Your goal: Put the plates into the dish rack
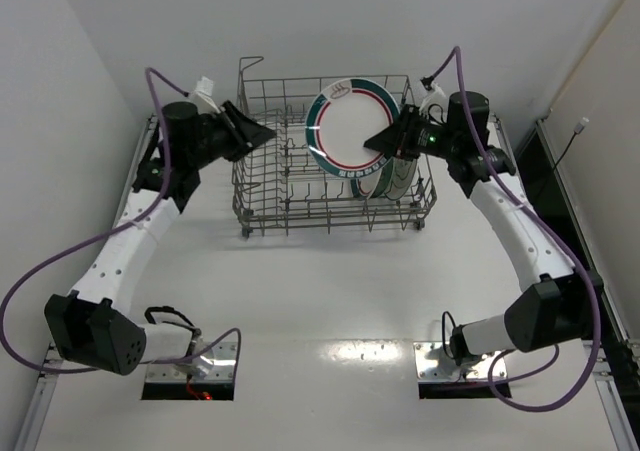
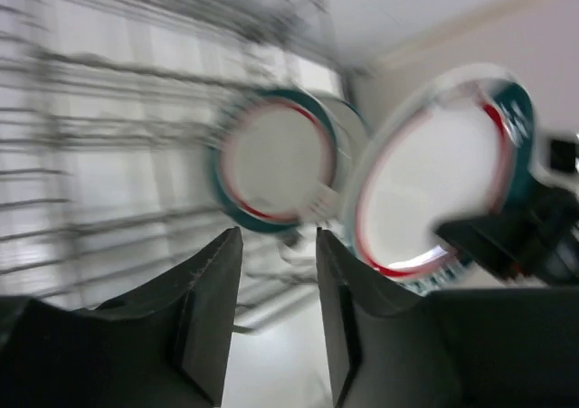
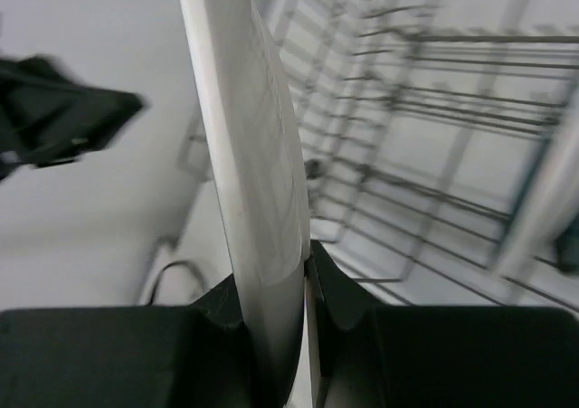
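Observation:
The grey wire dish rack (image 1: 290, 186) stands at the back middle of the table. My right gripper (image 1: 387, 137) is shut on the rim of a white plate with teal and red rim rings (image 1: 350, 121) and holds it upright above the rack's right half. The right wrist view shows this plate edge-on (image 3: 258, 137) between the jaws (image 3: 303, 268). At least one more ringed plate (image 1: 392, 179) stands in the rack's right end below it. My left gripper (image 1: 262, 133) is open and empty at the rack's left side. Its wrist view shows the racked plate (image 2: 271, 164) and the held plate (image 2: 434, 173).
White walls close in the table on the left, back and right. The rack's tall wire sides (image 3: 434, 109) stand near both grippers. Purple cables loop off both arms. The right gripper shows as a dark shape (image 2: 520, 236) in the left wrist view.

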You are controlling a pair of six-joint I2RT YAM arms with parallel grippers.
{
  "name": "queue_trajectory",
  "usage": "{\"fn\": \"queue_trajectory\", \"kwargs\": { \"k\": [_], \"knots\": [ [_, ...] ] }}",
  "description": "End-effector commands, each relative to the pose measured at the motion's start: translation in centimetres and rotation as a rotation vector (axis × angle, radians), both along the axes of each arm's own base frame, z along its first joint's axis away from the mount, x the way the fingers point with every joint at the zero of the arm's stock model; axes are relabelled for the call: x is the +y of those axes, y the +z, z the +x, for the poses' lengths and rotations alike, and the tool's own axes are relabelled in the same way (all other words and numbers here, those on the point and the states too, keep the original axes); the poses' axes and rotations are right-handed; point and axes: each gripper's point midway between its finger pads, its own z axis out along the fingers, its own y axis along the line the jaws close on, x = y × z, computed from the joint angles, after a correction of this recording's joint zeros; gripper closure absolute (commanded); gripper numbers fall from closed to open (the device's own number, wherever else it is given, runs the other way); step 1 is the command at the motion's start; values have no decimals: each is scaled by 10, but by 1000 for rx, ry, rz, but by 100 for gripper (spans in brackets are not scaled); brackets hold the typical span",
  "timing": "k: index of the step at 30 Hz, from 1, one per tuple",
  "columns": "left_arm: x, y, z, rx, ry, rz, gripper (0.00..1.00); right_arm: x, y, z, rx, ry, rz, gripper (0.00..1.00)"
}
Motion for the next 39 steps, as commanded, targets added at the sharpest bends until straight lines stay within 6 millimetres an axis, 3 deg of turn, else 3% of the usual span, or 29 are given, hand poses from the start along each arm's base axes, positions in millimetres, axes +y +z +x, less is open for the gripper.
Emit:
{"fn": "queue_trajectory", "kwargs": {
  "k": [1,2,4,6,7,8,10,17,19,28,32,39],
  "knots": [
    [83,-26,13,68,276,290,64,-50,14,18,-78,-295,-249,100],
    [101,-30,15,76,320,348,60,-67,7,27,-60,-405,-326,100],
    [131,-41,11,116,401,431,48,-83,-8,36,-10,-471,-434,100],
    [155,-48,8,137,464,486,37,-80,-19,47,25,-466,-531,100],
    [155,-43,5,123,468,482,37,-79,-37,48,62,-456,-577,100],
    [164,-46,3,138,488,502,34,-75,-36,52,65,-460,-594,100],
    [172,-48,-2,144,507,515,31,-68,-59,58,87,-451,-681,100],
    [186,-65,-8,189,520,536,30,-50,-68,78,54,-476,-829,100],
    [188,-67,-11,189,518,540,30,-43,-87,82,85,-449,-858,100],
    [198,-64,-13,185,535,535,30,-29,-117,90,113,-447,-961,100],
    [196,-68,-14,194,524,533,30,-36,-117,90,120,-479,-982,100],
    [197,-72,-14,200,517,543,30,-52,-60,87,21,-576,-954,100]
  ]
}}
